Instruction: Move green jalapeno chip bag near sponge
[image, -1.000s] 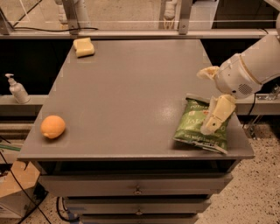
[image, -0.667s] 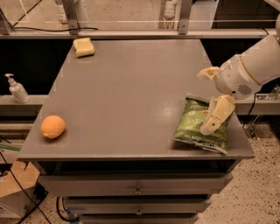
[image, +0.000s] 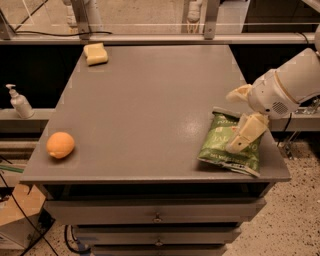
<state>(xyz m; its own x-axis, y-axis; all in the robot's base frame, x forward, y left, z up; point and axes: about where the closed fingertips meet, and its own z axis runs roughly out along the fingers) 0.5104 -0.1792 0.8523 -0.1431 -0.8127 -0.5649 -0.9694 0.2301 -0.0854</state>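
The green jalapeno chip bag (image: 226, 145) lies flat near the table's front right corner. The pale yellow sponge (image: 95, 53) sits at the far left of the table top, well away from the bag. My gripper (image: 240, 117) hangs over the bag's right half at the end of the white arm coming in from the right. It is open: one cream finger (image: 245, 135) rests over the bag and the other finger (image: 238, 93) points left above the bag's top edge. Nothing is held.
A round orange fruit (image: 60, 145) sits near the front left edge of the grey table (image: 150, 100). A white pump bottle (image: 20, 102) stands on a lower shelf to the left. A rail runs behind the table. Drawers are below the front edge.
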